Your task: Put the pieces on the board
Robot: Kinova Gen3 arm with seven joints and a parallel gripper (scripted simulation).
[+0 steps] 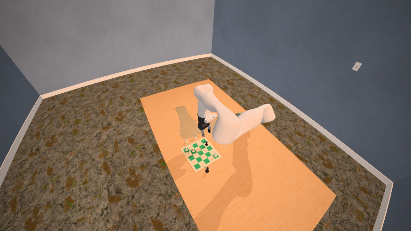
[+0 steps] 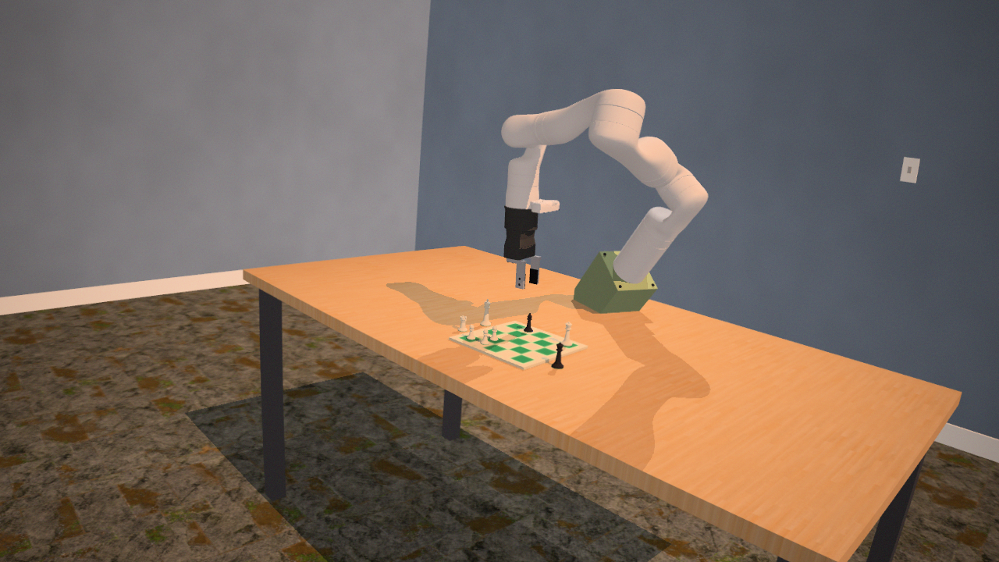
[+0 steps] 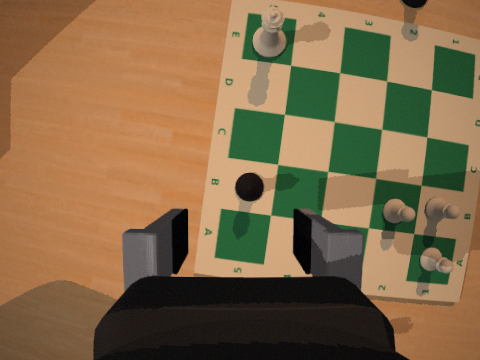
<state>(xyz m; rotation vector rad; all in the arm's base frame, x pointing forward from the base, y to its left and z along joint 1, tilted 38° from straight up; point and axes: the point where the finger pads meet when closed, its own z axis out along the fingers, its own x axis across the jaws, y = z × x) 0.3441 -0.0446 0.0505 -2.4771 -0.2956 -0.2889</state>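
Wrist view: blocky grey claw [image 3: 243, 250], spread and empty, above round-topped black bishop [image 3: 250, 186], checkered board [image 3: 347, 140].

We see a tabletop [image 2: 698, 447] of orange wood w/ fine straight grain, smooth, low sheen. On it the board [image 3: 314, 140] looks like a rigid matt slab, cream and flat green squares. Pieces on the board: black bishop [image 3: 248, 186] matt dark, white ones pale, smooth, plastic-like. Above the board's edge the gripper [image 3: 243, 250] has grey matt fingers w/ flat outer faces, body black and dull. Arm [image 2: 628, 147] shells off-white, smooth, satin. Behind the board, its base [image 2: 593, 286] is flat olive green.
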